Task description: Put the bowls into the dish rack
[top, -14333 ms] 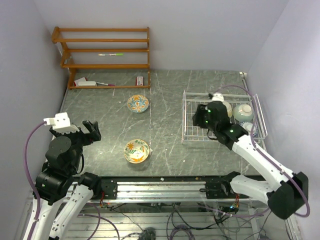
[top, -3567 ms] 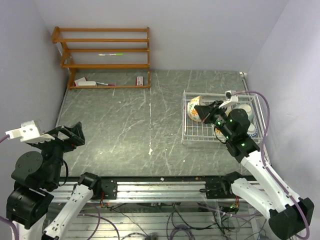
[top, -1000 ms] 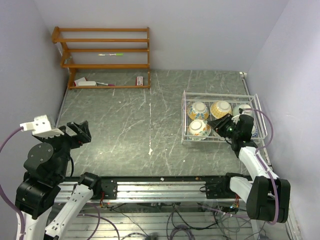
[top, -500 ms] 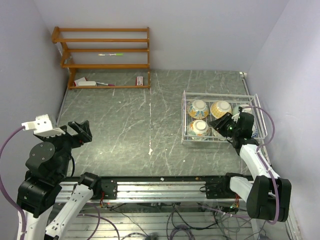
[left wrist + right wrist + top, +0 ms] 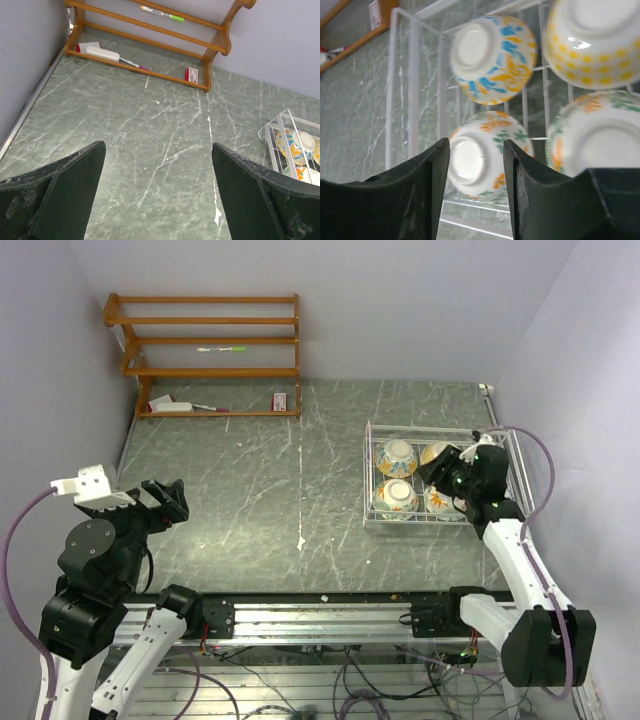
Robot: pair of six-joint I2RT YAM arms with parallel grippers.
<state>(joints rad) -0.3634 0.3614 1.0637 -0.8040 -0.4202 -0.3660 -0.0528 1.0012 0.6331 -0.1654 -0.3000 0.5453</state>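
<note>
The white wire dish rack stands at the right of the table with several bowls upside down in it. In the right wrist view the rack holds a blue-yellow bowl, a yellow-dotted bowl and two cream orange-floral bowls. My right gripper is open and empty above the nearer cream bowl; from above it hangs over the rack and hides the bowls at the rack's right side. My left gripper is open and empty above the table's left side, also in its own view.
An orange-brown wooden shelf unit stands at the back left against the wall, with a marker and small items on it. Purple walls close in the left, back and right. The rack's corner with parts of several bowls shows in the left wrist view.
My right gripper has moved farther right over the rack. The left arm has shifted slightly. Two bowls have gone from the table into the rack.
</note>
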